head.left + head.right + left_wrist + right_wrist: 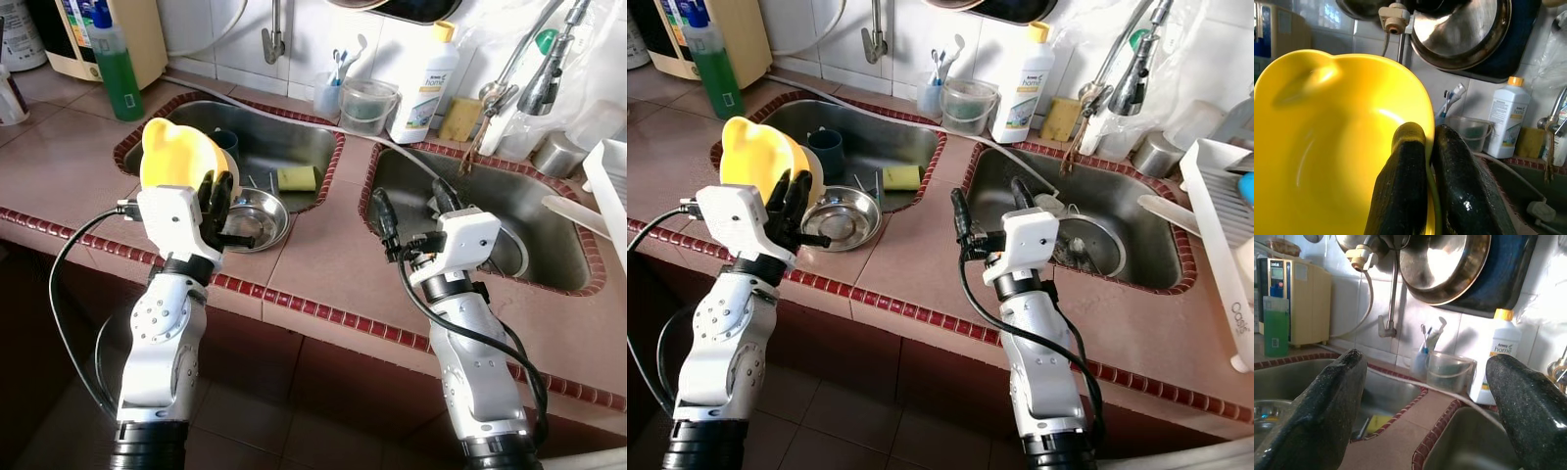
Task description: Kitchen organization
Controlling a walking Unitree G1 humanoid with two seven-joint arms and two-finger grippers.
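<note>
From the head camera, the left gripper [217, 201] holds a yellow bowl [176, 152] by its rim, raised above the near edge of the left sink [257, 125]. A yellow sponge [296, 178] and a dark cup [224, 143] lie in that basin, and a steel bowl sits at its near edge. The right gripper [411, 208], fingers spread and empty, hovers over the tiled counter [323, 259] between the left sink and the right sink [549, 211]. A green bottle [116, 64] stands at the counter's far left; a white bottle [423, 83] and a clear tub [367, 105] sit against the wall.

The left wrist camera shows two black fingers [1400, 191] pinched on the yellow bowl's edge, one inside the bowl and one outside, with a hanging pan [1462, 32] overhead.

The right wrist camera shows its fingers [1322, 411] wide apart with nothing between them, facing the faucet [1388, 298], toothbrushes [1427, 340] in a cup, and the white bottle.
</note>
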